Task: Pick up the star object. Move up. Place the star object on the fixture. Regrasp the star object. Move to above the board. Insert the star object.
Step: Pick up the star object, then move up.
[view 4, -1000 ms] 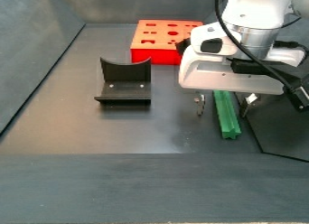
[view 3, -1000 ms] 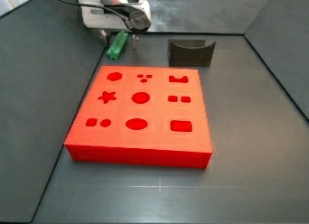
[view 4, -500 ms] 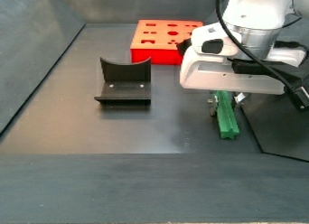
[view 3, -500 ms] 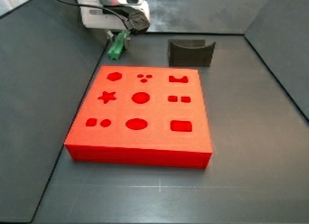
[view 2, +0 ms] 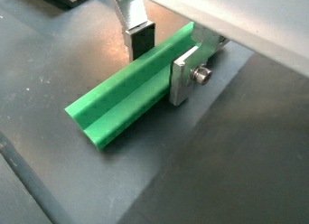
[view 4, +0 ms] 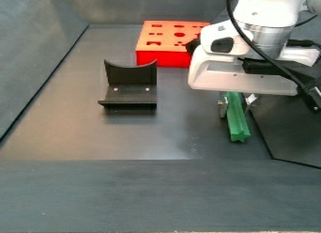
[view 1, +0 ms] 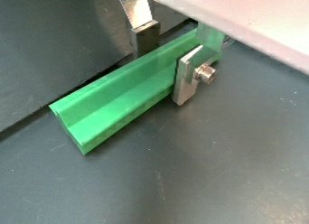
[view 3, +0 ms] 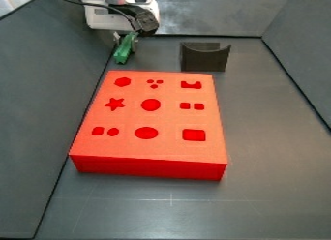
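Wrist views: my end effector [view 1: 165,58] has its plates pressed on both flanks of the star object [view 2: 130,92], which lies flat on the floor. Side views: the peg [view 4: 235,121] sits beside the board [view 3: 153,121], well apart from the fixture [view 4: 127,84]. I judge the pick-up is in hand; next, a straight lift.

The gripper [view 4: 234,99] is sitting low over the floor, straddling the star object [view 1: 126,97], which is lying flat with one finger [view 2: 185,74] on each long side; whether the pads are touching it is hard to tell. In a side view the board [view 3: 153,120] is lying in the middle, the fixture [view 3: 203,56] standing behind it, and the star object lying behind the board's far left corner, well apart from the fixture.
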You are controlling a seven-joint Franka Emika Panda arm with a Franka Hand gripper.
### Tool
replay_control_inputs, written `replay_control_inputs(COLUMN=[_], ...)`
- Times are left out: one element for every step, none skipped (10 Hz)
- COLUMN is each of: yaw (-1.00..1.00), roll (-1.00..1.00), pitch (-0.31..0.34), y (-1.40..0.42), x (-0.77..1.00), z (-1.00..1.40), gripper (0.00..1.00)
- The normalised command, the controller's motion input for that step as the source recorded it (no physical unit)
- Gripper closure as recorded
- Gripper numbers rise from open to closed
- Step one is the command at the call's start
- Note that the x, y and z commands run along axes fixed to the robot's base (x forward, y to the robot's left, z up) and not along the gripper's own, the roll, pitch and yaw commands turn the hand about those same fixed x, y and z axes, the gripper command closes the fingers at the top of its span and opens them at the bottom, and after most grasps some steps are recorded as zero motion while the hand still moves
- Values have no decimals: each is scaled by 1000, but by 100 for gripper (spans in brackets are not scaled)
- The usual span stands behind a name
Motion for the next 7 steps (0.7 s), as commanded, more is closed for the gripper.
replay_control_inputs(yaw=[0, 0, 0, 0, 0, 0, 0], roll=[0, 0, 0, 0, 0, 0, 0], pitch=[0, 0, 0, 0, 0, 0, 0], y=[0, 0, 0, 0, 0, 0, 0], x=[0, 0, 0, 0, 0, 0, 0], z=[0, 0, 0, 0, 0, 0, 833], gripper=[100, 100, 100, 100, 100, 100, 100])
